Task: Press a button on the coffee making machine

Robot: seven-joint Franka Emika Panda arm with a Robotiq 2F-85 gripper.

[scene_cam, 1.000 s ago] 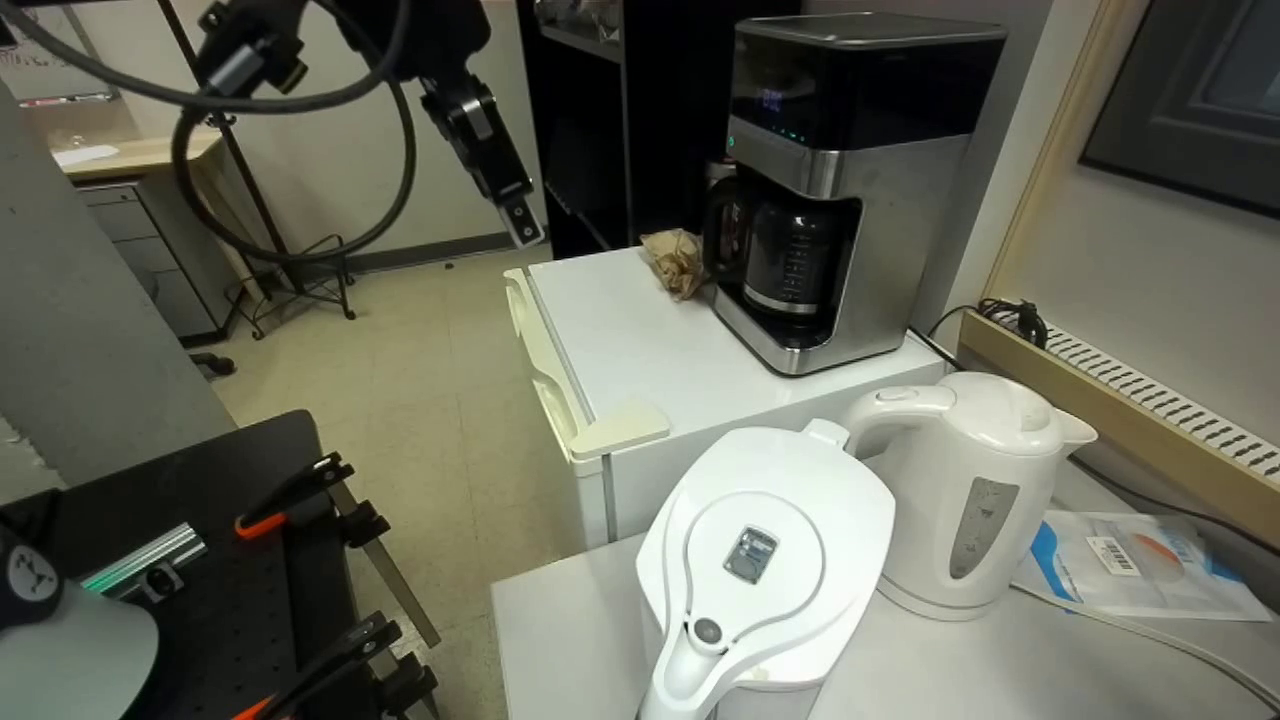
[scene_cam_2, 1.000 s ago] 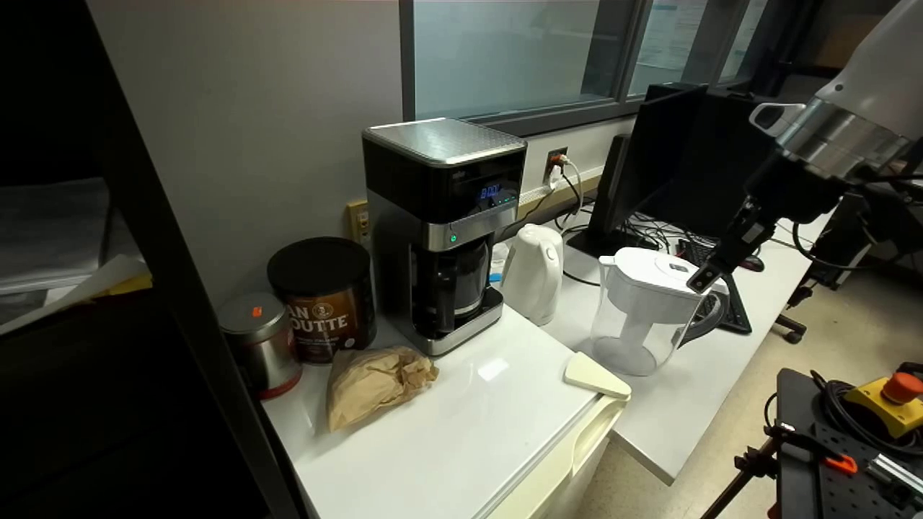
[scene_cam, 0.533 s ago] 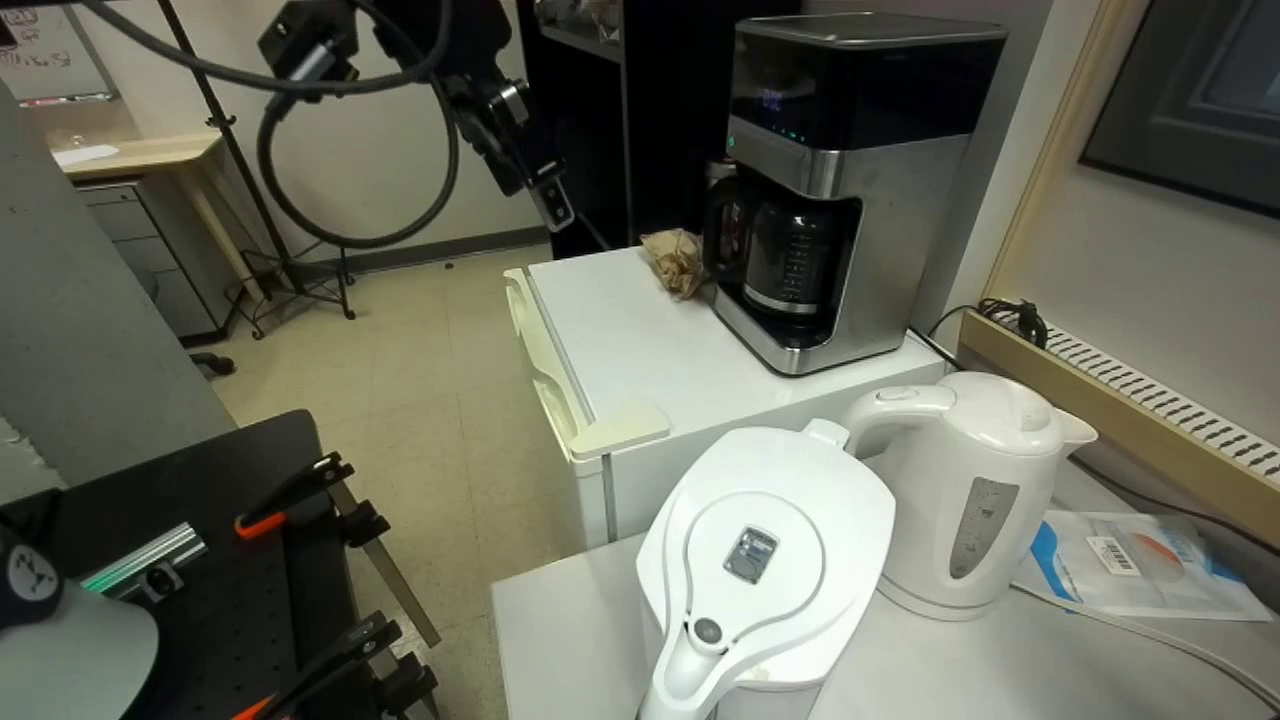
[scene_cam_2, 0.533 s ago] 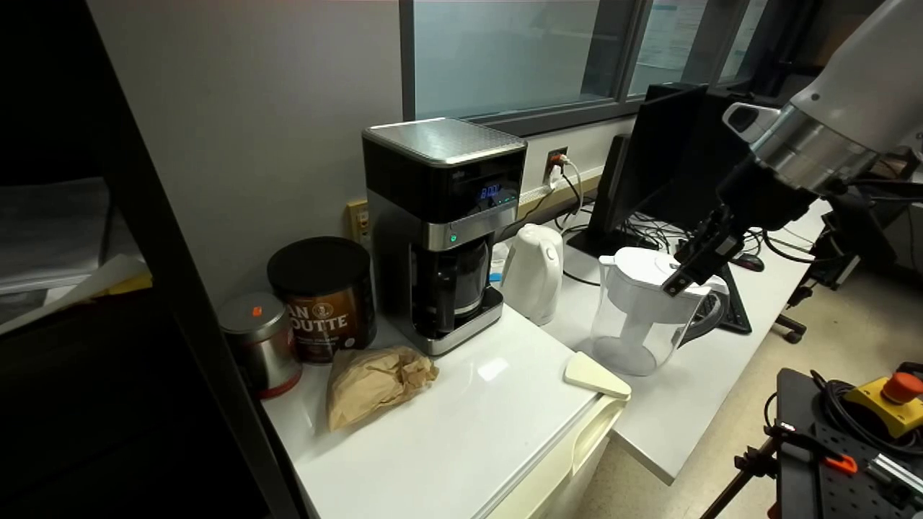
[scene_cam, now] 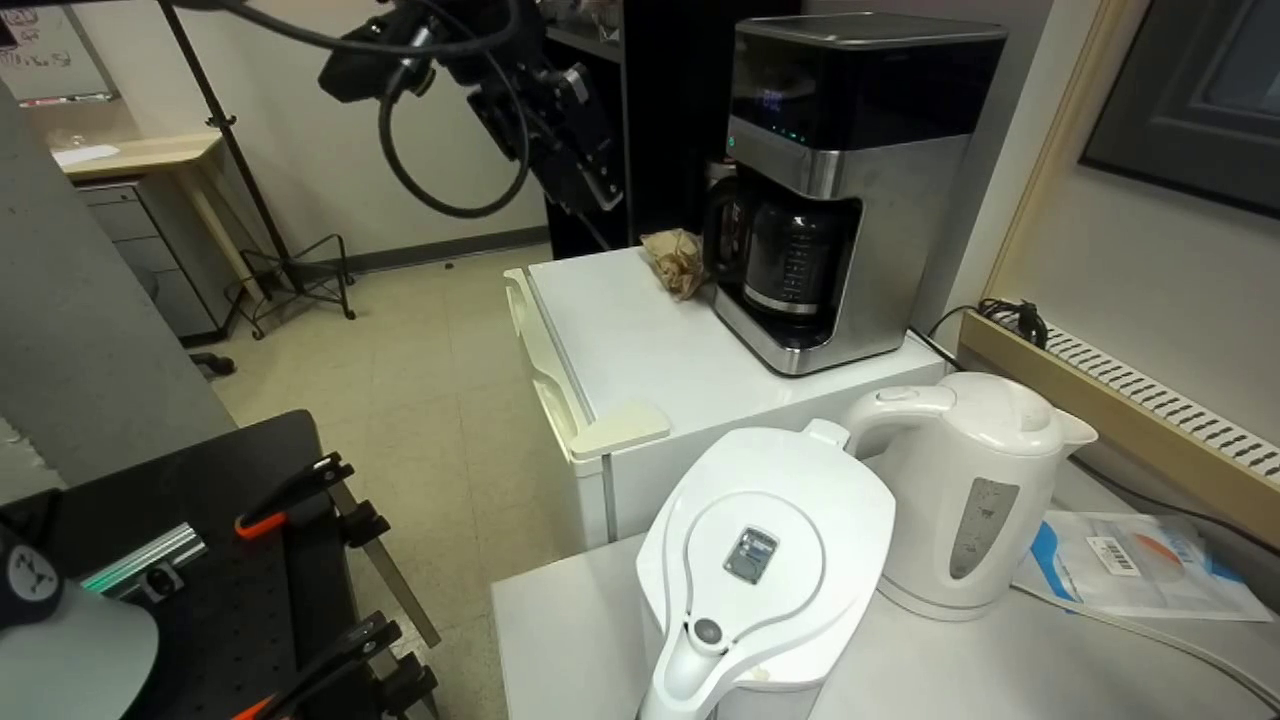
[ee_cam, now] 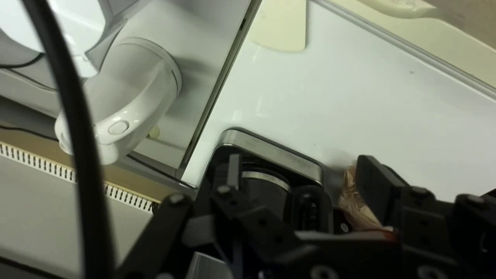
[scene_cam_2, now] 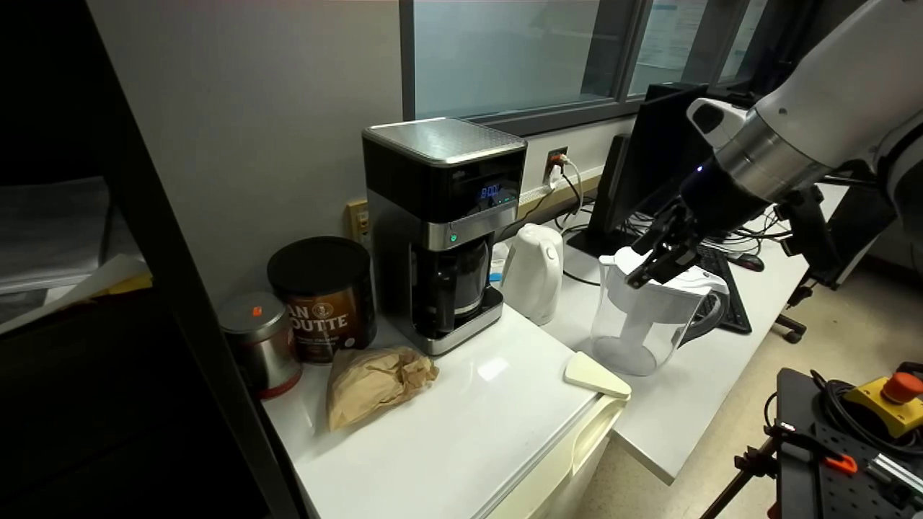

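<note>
In an exterior view, the gripper [scene_cam: 600, 188] hangs farther right than in the earlier frame, closer to the coffee making machine [scene_cam: 895, 200], which stands on the far white top [scene_cam: 640, 340], beyond the kettle [scene_cam: 965, 490]. In an exterior view, the gripper sits farther left, in line with the pitcher [scene_cam_2: 627, 306]; the coffee making machine's display [scene_cam_2: 490, 192] glows. In the wrist view, the gripper is released, its fingers [ee_cam: 374, 182] wide apart, the carafe [ee_cam: 267, 195] showing between them.
</note>
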